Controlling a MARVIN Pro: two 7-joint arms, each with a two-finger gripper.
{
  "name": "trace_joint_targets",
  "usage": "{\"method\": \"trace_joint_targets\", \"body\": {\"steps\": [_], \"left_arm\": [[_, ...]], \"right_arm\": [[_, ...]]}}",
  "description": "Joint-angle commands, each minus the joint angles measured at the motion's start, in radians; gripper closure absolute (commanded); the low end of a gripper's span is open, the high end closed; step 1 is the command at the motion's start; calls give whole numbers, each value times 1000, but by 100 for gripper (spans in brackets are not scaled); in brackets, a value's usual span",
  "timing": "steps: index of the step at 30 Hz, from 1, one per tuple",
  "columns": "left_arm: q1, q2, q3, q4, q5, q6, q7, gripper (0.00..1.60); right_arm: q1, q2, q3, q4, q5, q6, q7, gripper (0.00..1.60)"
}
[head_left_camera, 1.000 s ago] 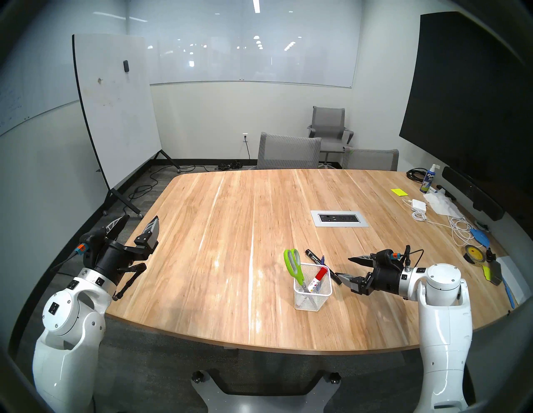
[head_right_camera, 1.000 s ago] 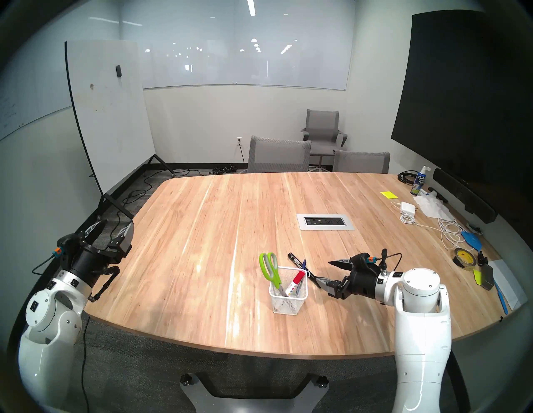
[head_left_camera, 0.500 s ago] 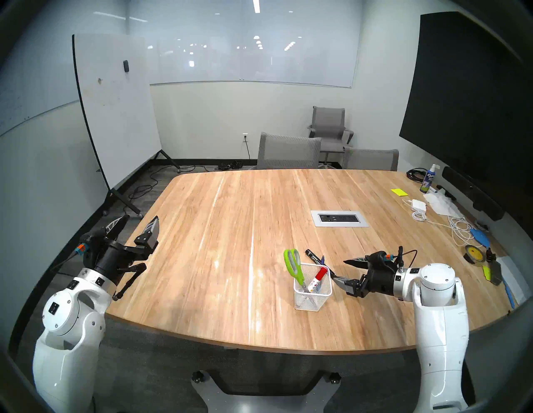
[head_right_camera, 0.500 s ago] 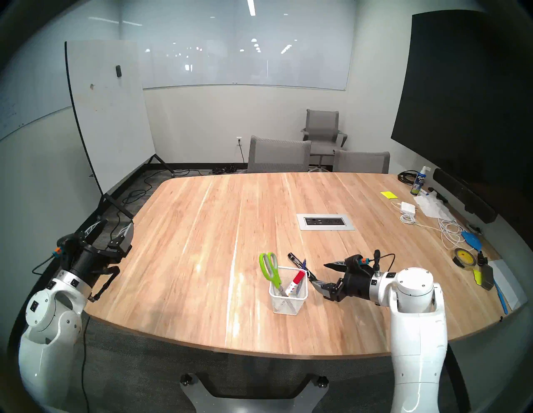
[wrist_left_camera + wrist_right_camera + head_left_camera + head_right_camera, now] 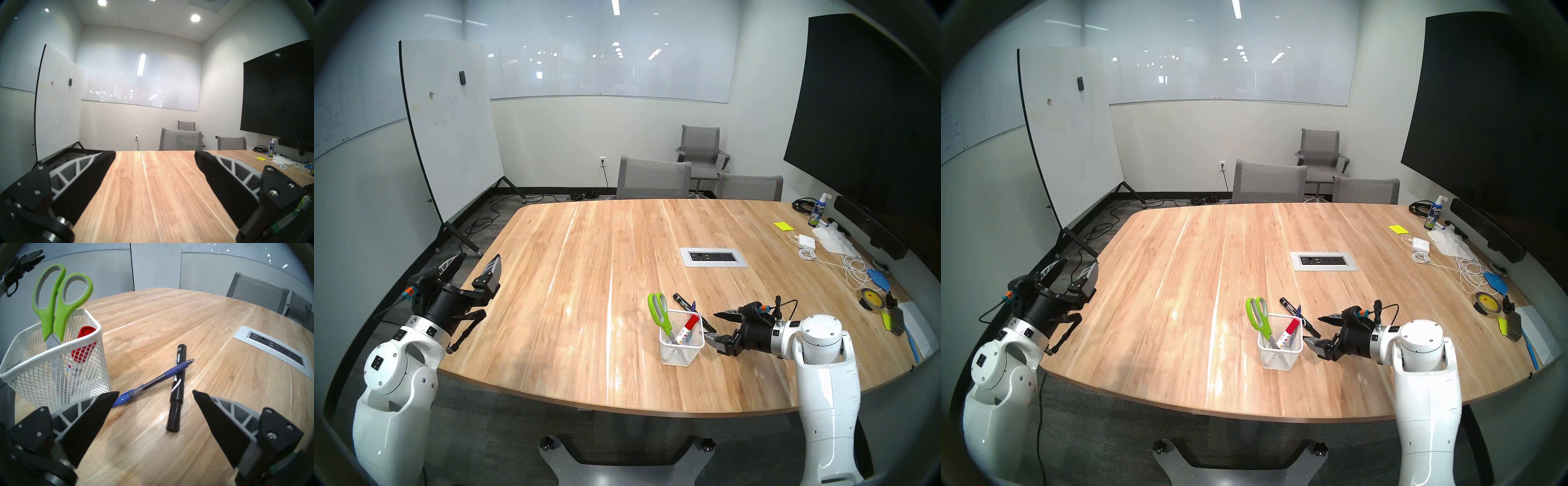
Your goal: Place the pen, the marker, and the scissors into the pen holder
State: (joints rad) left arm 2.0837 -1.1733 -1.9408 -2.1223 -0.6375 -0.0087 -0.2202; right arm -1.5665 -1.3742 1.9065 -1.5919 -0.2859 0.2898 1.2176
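Right wrist view: the right gripper (image 5: 155, 394) hangs wide and empty just beside the pen holder (image 5: 56, 348). The scissors (image 5: 56, 299) and a red-capped marker (image 5: 81, 351) stand inside the holder. Beside it, the pen (image 5: 153, 380) lies across the black marker (image 5: 176, 387) on the table (image 5: 169, 319). Well away from the holder, the left gripper (image 5: 477, 264) is wide too.

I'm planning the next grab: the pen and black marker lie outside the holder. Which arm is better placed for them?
Right. The right gripper is open just short of the crossed pen and black marker. The left gripper is at the table's far left edge.
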Motion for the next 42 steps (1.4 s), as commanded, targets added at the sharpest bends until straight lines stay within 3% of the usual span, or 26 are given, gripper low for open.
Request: {"method": "trace_joint_targets", "body": {"steps": [1, 42], "left_arm": [[-1, 2, -6, -17, 0, 2, 1, 0], [-4, -6, -8, -17, 5, 6, -5, 0]], "right_arm": [[23, 1, 0, 8, 7, -13, -1, 0], [90, 15, -32, 126, 4, -56, -49, 0]]}}
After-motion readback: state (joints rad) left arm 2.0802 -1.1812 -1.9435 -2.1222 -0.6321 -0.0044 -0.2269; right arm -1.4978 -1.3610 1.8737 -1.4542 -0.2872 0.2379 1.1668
